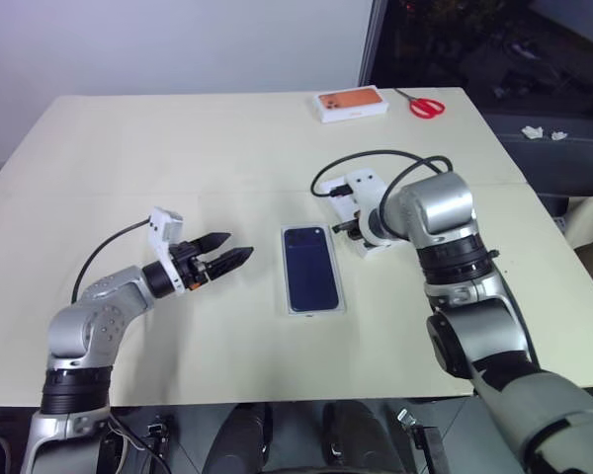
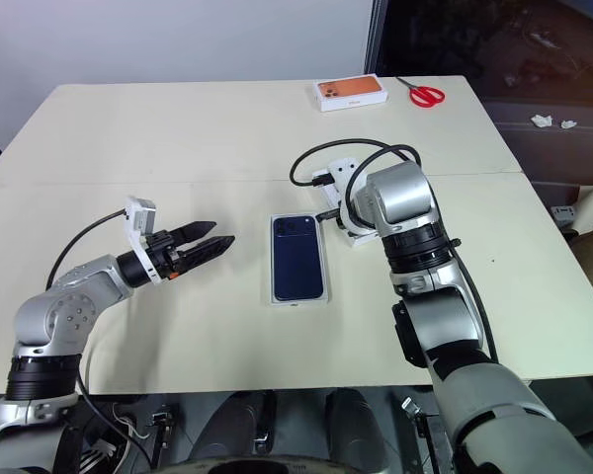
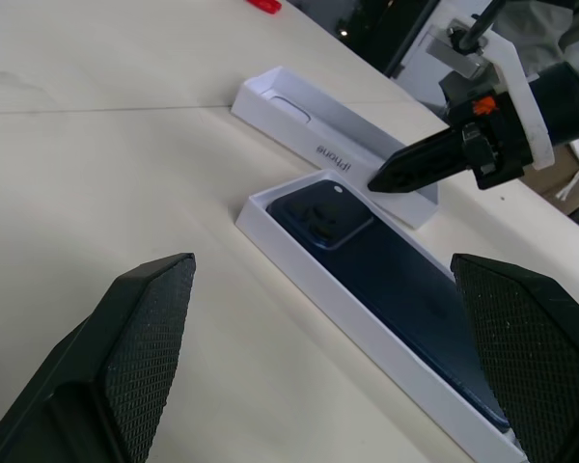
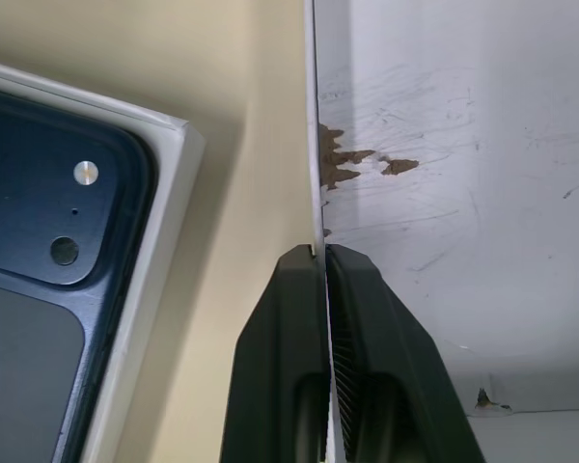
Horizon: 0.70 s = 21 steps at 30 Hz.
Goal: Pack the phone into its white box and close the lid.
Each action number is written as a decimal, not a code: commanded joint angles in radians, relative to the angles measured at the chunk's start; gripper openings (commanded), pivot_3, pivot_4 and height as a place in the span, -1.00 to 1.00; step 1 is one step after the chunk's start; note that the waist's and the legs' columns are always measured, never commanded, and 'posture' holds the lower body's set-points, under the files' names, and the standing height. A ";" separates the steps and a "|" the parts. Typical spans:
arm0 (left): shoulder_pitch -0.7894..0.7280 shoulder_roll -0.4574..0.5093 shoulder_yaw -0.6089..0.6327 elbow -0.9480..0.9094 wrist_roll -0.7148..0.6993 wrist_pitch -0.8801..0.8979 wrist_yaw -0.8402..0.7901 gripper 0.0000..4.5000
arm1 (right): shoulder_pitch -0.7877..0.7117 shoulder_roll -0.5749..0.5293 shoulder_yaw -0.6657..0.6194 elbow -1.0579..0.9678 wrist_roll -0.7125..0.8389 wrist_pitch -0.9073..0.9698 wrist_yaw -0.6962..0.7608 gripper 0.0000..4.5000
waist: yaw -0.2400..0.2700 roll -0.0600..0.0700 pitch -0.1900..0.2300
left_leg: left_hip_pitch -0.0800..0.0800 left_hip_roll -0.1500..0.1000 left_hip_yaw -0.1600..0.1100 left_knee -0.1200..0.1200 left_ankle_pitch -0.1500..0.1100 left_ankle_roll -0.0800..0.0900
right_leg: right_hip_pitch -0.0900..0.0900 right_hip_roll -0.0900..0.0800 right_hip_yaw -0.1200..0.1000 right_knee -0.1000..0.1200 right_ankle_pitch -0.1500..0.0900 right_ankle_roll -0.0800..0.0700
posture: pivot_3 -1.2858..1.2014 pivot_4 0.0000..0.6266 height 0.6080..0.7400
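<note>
The dark blue phone point(image 1: 310, 267) lies camera-side up inside the white box point(image 3: 299, 253) at the middle of the table. The lid point(image 3: 299, 121) lies just right of the box, its plain white inside point(image 4: 444, 145) facing up. My right gripper point(image 4: 324, 253) points steeply down and is shut on the lid's long wall nearest the box, close to the phone's camera corner. The right arm hides most of the lid in the eye views. My left gripper point(image 1: 237, 246) hovers open a short way left of the box, pointing level toward it and holding nothing.
An orange-topped white box point(image 1: 351, 105) and red scissors point(image 1: 427, 106) sit at the table's far edge. A black cable point(image 1: 376, 158) loops above the right wrist. The table's right edge point(image 1: 563, 247) drops off beside the right arm.
</note>
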 commanded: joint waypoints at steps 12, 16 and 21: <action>-0.027 0.021 0.032 -0.015 -0.029 0.003 -0.007 1.00 | -0.060 0.141 -0.337 -0.081 0.180 -0.123 0.070 -0.97 | -0.004 0.000 0.000 | 0.000 0.001 0.000 0.000 0.000 0.000 | 0.000 0.001 0.000 0.000 0.000 0.000 | 0.03 -0.52 1.00; -0.028 0.027 0.041 -0.020 -0.039 0.014 -0.007 1.00 | -0.042 0.215 -0.513 -0.156 0.378 -0.125 0.178 -0.97 | -0.001 0.001 0.000 | 0.000 0.001 0.000 0.000 0.000 0.000 | 0.000 0.001 0.000 0.000 0.000 0.000 | 0.03 -0.52 1.00; -0.023 0.037 0.042 -0.029 -0.047 0.022 -0.011 1.00 | 0.082 0.259 -0.497 -0.293 0.485 -0.131 0.211 -0.97 | 0.003 0.000 0.000 | 0.000 0.000 0.000 0.000 0.000 0.000 | 0.001 0.000 0.000 0.000 0.000 0.000 | 0.03 -0.52 1.00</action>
